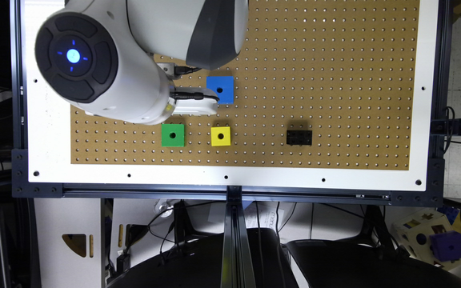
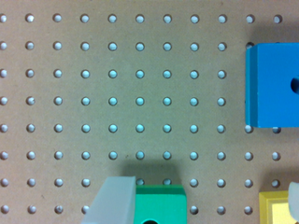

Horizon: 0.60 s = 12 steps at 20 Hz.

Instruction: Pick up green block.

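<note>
The green block (image 1: 173, 135), a small bright green cube with a round dark hole in its top, sits on the brown pegboard (image 1: 334, 80) toward the exterior view's left. My gripper (image 1: 192, 106) hangs above the board, just beyond the block and beside the blue cube (image 1: 220, 89). In the wrist view the green block (image 2: 159, 205) lies at the picture's edge, close against one pale fingertip (image 2: 112, 200). The gripper (image 2: 203, 205) is open, its other fingertip far off by the yellow cube (image 2: 275, 207). Nothing is held.
A smaller yellow cube (image 1: 221, 136) stands to the exterior view's right of the green block. The larger blue cube (image 2: 273, 84) lies beyond it. A black block (image 1: 299, 137) sits farther right. A white frame (image 1: 230, 176) borders the board.
</note>
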### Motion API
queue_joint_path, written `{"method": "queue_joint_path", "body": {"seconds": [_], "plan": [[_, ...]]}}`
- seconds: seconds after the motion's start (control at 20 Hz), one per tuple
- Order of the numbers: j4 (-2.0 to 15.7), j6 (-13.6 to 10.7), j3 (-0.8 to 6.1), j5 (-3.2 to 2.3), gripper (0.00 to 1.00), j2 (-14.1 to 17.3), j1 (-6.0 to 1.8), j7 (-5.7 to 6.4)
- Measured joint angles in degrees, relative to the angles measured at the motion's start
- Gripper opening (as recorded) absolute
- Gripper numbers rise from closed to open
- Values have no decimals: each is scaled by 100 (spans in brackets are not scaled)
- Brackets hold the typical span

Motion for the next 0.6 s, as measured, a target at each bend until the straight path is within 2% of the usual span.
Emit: {"method": "queue_joint_path", "body": {"seconds": [0.4,0.45,0.6], "plan": [[0,0,-1,0,100,0,-1,2],[40,1,-20,0,100,4,-73,-6],[93,2,-22,0,100,16,-104,-7]]}}
